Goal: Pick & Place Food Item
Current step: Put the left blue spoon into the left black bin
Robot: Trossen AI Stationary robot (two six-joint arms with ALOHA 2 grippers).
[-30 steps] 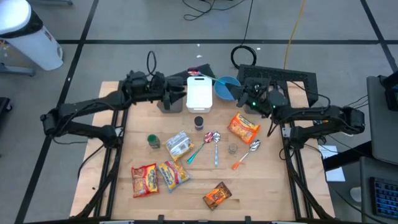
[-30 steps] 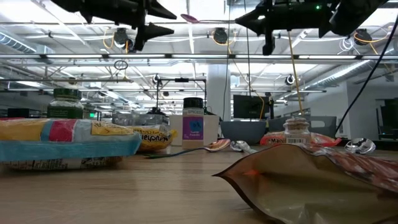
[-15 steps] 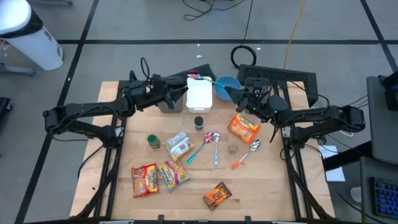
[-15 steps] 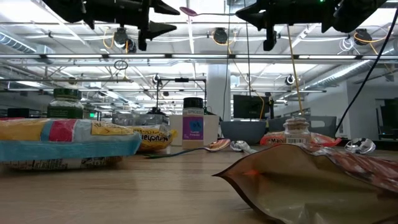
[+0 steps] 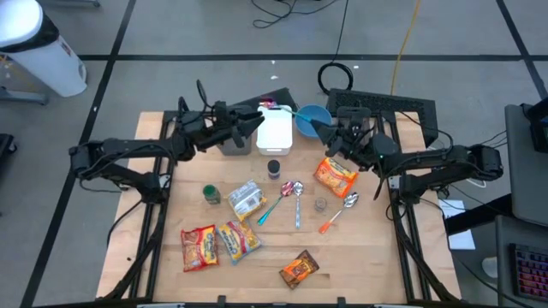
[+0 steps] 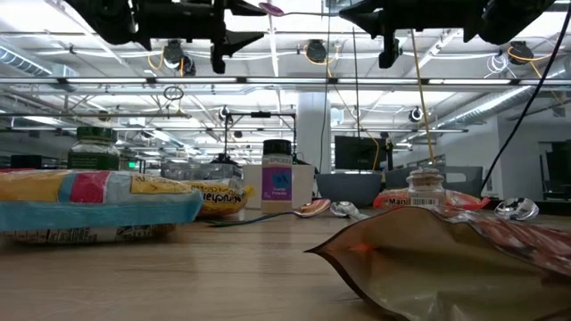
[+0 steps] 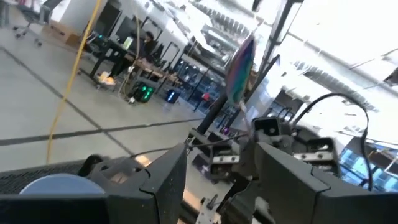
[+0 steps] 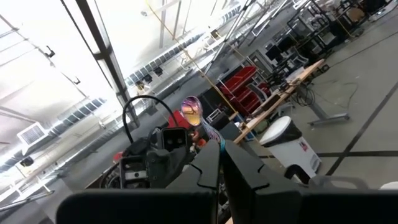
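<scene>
Both tools raised, right tool (image 8: 221,163) fingertips closed on the pink spoon

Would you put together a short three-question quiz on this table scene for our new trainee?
1. True or false: the left gripper is open.
2. What is the right gripper shut on? A) the pink spoon B) a jar C) a snack packet
3. Fill in: the bowl beside the white container is ____ in colour.

Key: 1 true; 2 A; 3 blue.
</scene>
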